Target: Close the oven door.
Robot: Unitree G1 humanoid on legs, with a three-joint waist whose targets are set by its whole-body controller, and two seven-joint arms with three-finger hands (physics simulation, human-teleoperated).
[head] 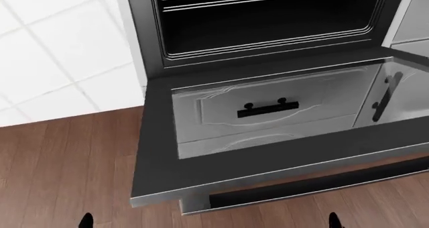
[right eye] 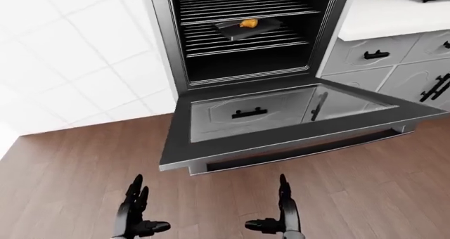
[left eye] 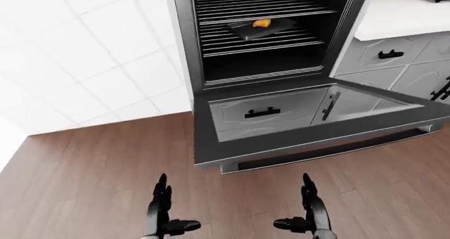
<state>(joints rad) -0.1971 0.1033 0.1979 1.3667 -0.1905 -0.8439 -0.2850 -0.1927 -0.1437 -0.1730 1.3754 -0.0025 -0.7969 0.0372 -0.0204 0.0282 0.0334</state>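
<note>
The oven door (right eye: 211,147) hangs fully open and lies flat, the cabinet fronts showing through its glass. Its long handle bar (right eye: 295,152) runs under the near edge. Inside the oven cavity (right eye: 239,54) a dark tray (right eye: 242,28) with an orange item sits on a wire rack. My left hand (right eye: 137,218) and right hand (right eye: 278,218) are low at the bottom of the right-eye view, fingers spread, both below the door's near edge and apart from it. In the head view only fingertips (head: 86,220) show at the bottom.
Grey cabinet drawers with black handles (right eye: 376,54) stand right of the oven under a white counter (right eye: 386,15). A white tiled wall (right eye: 77,65) fills the left. Wooden floor (right eye: 70,181) lies beneath my hands.
</note>
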